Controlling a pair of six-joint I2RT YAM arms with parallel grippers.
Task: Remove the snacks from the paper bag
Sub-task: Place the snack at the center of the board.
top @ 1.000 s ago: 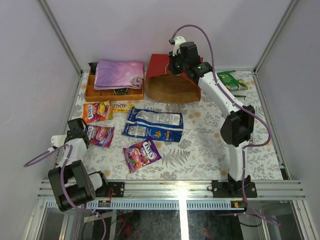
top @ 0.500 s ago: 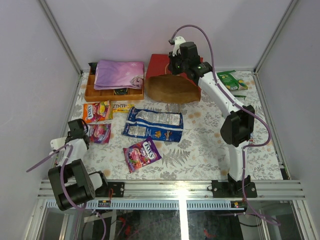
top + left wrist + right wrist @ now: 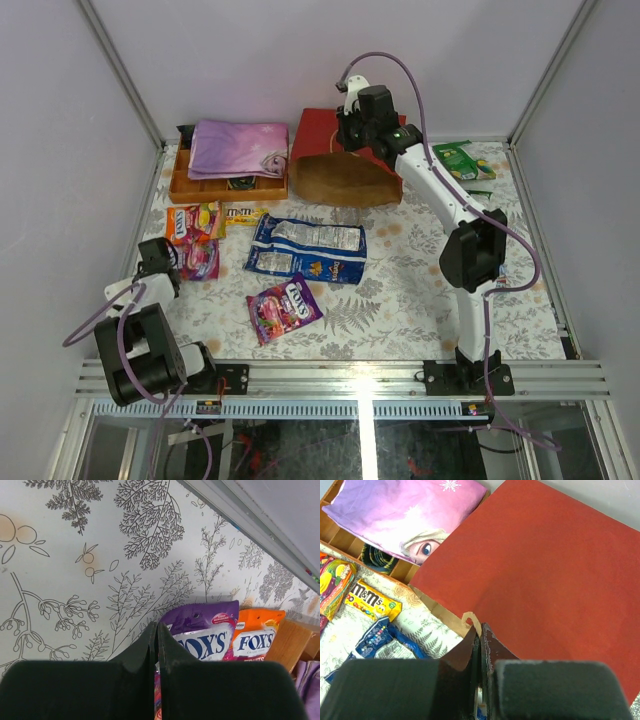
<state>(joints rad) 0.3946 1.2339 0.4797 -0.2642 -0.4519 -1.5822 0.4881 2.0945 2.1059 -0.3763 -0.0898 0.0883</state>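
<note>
While the right arm reaches from its base at 5 o'clock across the desk (image 3: 400, 300) to 12 o'clock, forearm slanting toward 11, the right gripper (image 3: 350, 132) hangs at the upper rim of the paper bag (image 3: 335, 175). The bag lies on its side at 12 o'clock, red outside, its brown mouth gaping toward 6. In the right wrist view the right gripper (image 3: 479, 630) is clenched, its tips at the rim beside a thin paper handle (image 3: 469, 618); whether paper is pinched between them I cannot tell.

The left arm is folded tight over its base at 7 o'clock. The left gripper (image 3: 165, 262), at 8 o'clock, is clenched on the edge of a purple Fox's packet (image 3: 200, 262).

The snacks lie outside the bag. An orange Fox's packet (image 3: 193, 222) touches the purple one. An M&M's packet (image 3: 245, 213) lies beside it, a blue chip bag (image 3: 307, 248) is at the centre, a magenta Fox's packet (image 3: 285, 308) at 6 and a green packet (image 3: 463, 160) at 2. A wooden box (image 3: 190, 187) under a purple cloth (image 3: 235, 148) sits at 11.

Since a second ago the left arm's big dark joint has moved away from the near rail, and the purple packet has slid toward 12, up against the orange one. The right arm has barely shifted.
</note>
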